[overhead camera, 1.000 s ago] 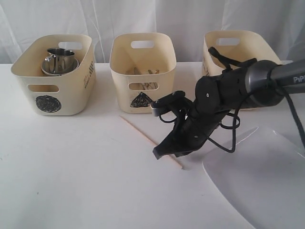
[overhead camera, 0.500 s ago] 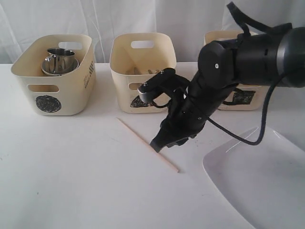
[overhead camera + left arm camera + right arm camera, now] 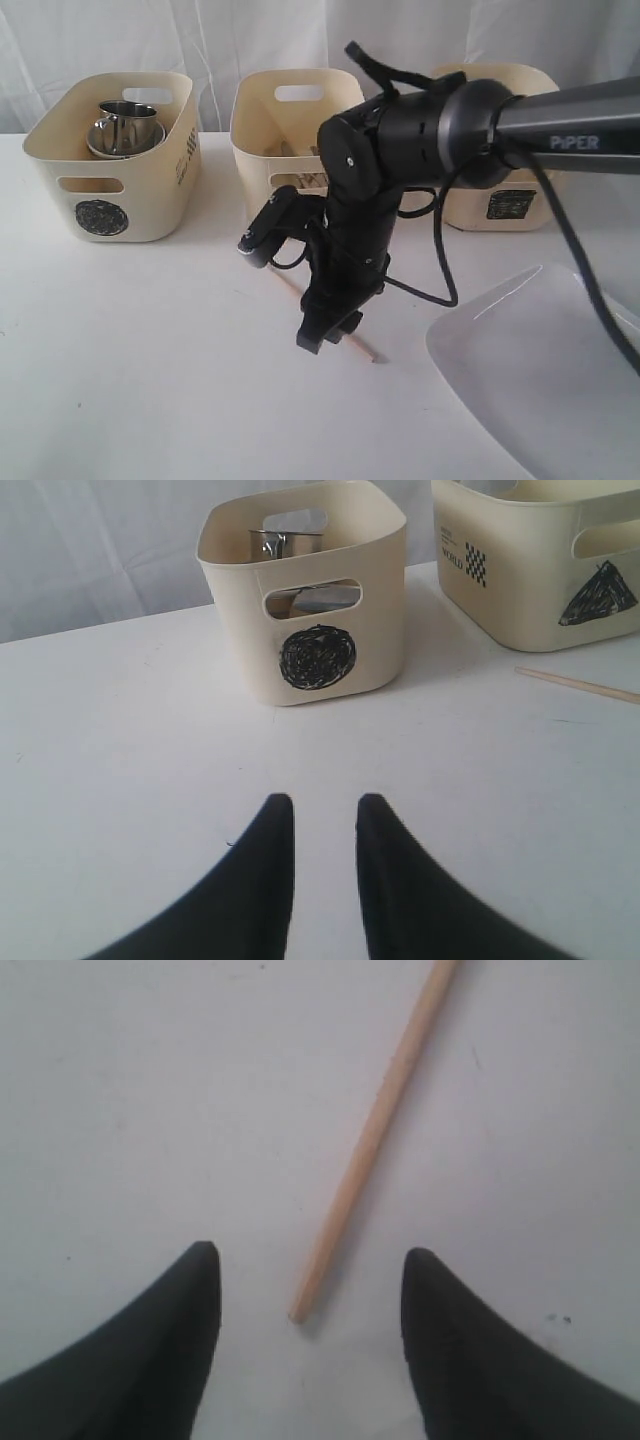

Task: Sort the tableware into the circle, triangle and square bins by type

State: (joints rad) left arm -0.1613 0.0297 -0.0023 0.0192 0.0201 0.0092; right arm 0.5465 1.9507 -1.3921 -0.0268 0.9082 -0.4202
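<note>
One steel handled mug sits in the cream plastic circle-marked bin (image 3: 60, 150), yet a thin wooden chopstick (image 3: 375, 1135) lies on the white table (image 3: 150, 330), its end under the black right gripper (image 3: 310, 1249), jaws spread and empty (the large white rectangular plate (image 3: 540, 370) waits unsorted too).

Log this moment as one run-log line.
right tool open over end of thin wooden chopstick on white table | left tool empty, jaws apart | steel mug inside circle-marked cream plastic tub

Exterior camera faces the bins (image 3: 256, 150); all views share the chopstick (image 3: 370, 1150), right-wrist closest.
</note>
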